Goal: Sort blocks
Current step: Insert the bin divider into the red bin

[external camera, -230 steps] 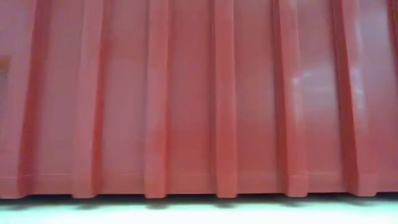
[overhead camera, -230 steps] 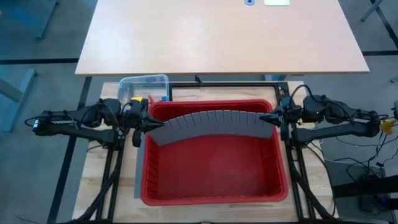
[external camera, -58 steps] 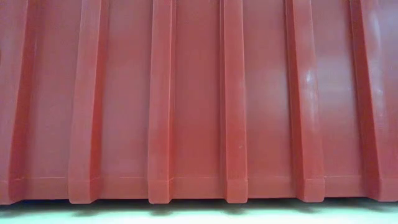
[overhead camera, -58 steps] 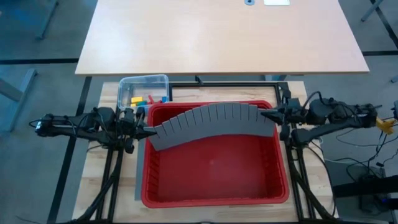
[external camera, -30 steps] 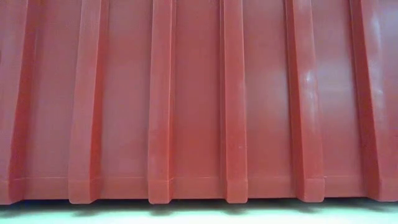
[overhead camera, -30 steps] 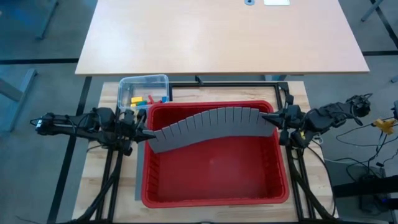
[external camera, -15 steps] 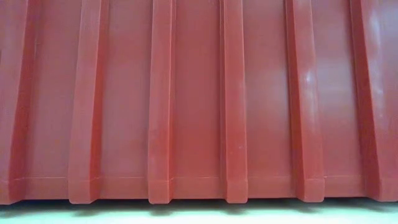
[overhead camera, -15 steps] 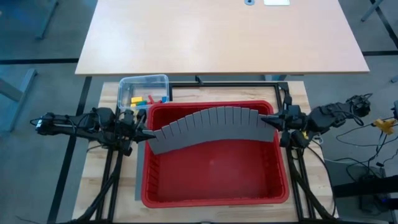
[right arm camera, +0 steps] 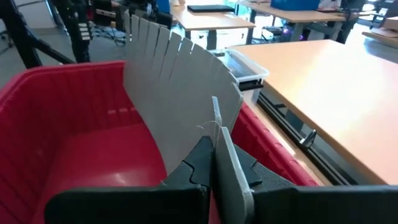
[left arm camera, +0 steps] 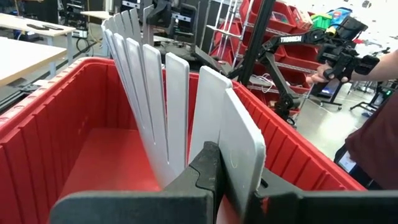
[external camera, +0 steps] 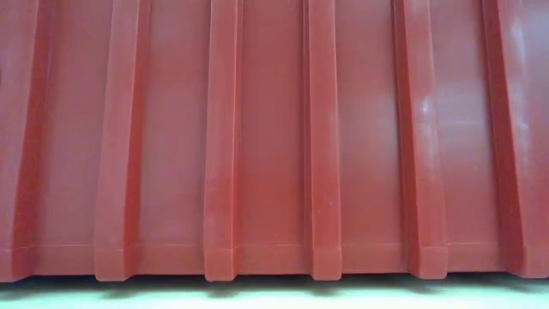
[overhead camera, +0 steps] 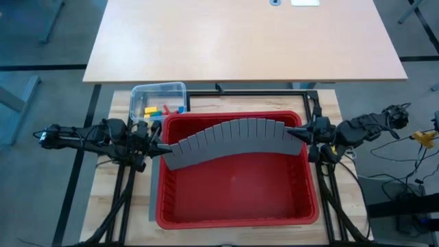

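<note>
The blocks [overhead camera: 162, 109], yellow, red, green and blue, lie in a small clear tub [overhead camera: 158, 90] on the table behind the red bin's [overhead camera: 233, 221] far left corner. No gripper is near them. A long grey slotted divider panel [overhead camera: 230, 137] spans the bin from left to right, bowed toward the far edge. My left gripper [overhead camera: 160, 146] is shut on its left end and my right gripper [overhead camera: 296, 132] on its right end. The low view shows only the bin's ribbed red wall [external camera: 274, 129]. My left gripper pinches the panel's left end [left arm camera: 242, 155] between its two fingers [left arm camera: 200, 171]. It comes in level from the table's left, along the panel. The panel stands on edge over the bin, teeth up, curving away. My right gripper pinches the panel's right end [right arm camera: 225, 155] between its two fingers [right arm camera: 196, 163]. It comes from the table's right, slanting slightly down, along the panel's length. The panel stands on edge with its slotted side up and bends away over the bin.
A second grey strip [overhead camera: 151, 199] lies on the table along the bin's left wall. A large light wooden table [overhead camera: 240, 41] stands beyond the work table. In the left wrist view a person [left arm camera: 373, 137] stands beyond the bin's right side.
</note>
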Controlling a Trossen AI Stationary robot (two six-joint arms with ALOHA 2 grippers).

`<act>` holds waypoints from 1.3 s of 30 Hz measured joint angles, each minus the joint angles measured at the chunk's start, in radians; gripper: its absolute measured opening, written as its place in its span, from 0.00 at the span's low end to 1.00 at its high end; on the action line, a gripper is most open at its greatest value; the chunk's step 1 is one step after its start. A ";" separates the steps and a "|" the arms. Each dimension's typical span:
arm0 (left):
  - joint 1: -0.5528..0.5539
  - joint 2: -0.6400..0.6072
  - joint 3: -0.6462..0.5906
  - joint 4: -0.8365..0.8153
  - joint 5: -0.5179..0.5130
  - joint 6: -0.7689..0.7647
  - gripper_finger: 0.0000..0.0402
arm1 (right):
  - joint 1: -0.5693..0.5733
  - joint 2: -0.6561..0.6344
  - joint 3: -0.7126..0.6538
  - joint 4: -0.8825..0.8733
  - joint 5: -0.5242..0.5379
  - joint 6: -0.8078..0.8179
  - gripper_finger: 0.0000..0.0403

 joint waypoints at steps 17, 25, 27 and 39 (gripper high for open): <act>0.000 0.007 0.000 0.001 0.000 -0.001 0.00 | 0.000 -0.007 0.000 -0.055 0.002 0.054 0.00; 0.000 0.010 0.000 0.002 0.000 -0.002 0.00 | 0.000 -0.012 0.000 -0.054 -0.004 0.072 0.00; 0.000 0.010 0.000 0.002 0.000 -0.003 0.00 | 0.000 -0.012 0.000 -0.054 -0.007 0.072 0.00; 0.000 0.010 0.000 0.000 -0.010 -0.008 0.00 | 0.040 -0.013 0.021 -0.049 -0.008 0.073 0.00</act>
